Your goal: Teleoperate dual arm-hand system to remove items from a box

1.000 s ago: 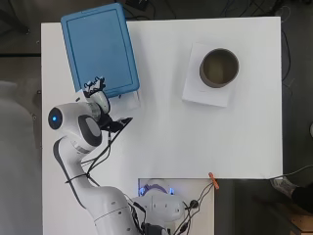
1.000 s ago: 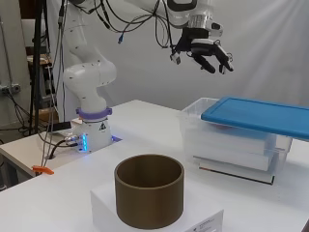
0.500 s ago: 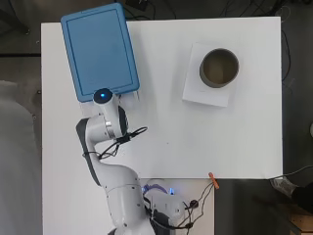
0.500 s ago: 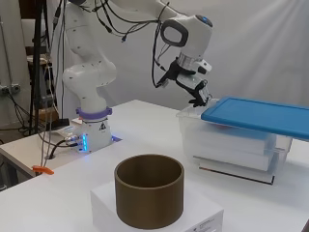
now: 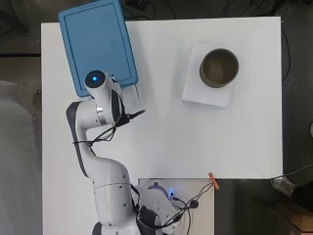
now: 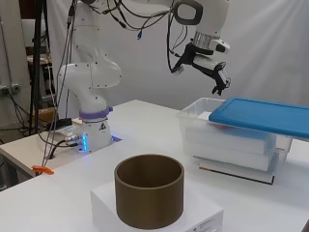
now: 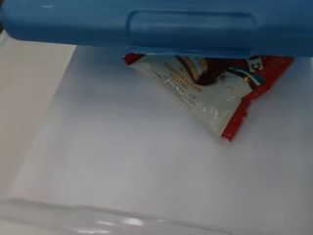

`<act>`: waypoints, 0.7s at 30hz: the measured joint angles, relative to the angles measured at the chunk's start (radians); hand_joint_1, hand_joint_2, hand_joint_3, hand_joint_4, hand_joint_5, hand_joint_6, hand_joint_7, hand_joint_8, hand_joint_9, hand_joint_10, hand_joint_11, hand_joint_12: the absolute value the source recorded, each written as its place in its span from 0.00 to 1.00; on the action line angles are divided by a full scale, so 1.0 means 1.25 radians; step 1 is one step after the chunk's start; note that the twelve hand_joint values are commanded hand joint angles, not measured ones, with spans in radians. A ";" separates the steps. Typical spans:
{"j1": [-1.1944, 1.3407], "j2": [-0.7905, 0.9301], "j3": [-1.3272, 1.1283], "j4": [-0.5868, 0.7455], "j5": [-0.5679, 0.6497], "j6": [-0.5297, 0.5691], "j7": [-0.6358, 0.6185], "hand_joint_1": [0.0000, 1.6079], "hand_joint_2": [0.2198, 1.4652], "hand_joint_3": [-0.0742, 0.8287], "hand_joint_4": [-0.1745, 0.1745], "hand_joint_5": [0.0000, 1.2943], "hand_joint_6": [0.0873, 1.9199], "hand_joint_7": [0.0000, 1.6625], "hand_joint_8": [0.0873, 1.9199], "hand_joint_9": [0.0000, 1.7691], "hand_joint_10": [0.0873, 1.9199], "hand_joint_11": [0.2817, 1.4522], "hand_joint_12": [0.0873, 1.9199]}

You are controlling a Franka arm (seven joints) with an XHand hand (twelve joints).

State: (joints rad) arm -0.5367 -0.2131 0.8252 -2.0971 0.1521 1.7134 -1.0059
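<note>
- From overhead, my arm reaches up from the bottom edge toward the clear box at the tabletop's upper left. A blue lid lies shifted across the box, leaving one end uncovered. My hand is hidden beneath the arm, so I cannot tell its state from above. A brown cylinder stands on a white block well apart, toward the right.
- Across the tabletop from the side, my hand hangs above the uncovered end of the box, touching nothing. My fingers droop relaxed and apart, holding nothing.
- At the wrist, I look into the box. A red and white snack packet lies on its floor, partly tucked under the lid's edge.
</note>
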 joint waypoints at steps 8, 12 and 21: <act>-0.671 -0.103 0.550 0.021 0.078 -0.025 -0.045 0.22 0.88 0.08 1.00 0.67 1.00 0.74 1.00 0.80 1.00 0.66 0.96; -0.609 -0.120 0.550 0.007 0.119 -0.056 -0.050 0.21 0.87 0.08 1.00 0.64 0.89 0.68 0.98 0.74 0.96 0.52 0.90; -0.650 -0.204 0.559 0.034 0.192 -0.199 -0.091 0.00 0.77 0.08 0.53 0.10 0.00 0.09 0.00 0.13 0.00 0.08 0.00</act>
State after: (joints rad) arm -1.3491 -0.4683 1.5238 -2.0547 0.3925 1.4653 -1.1192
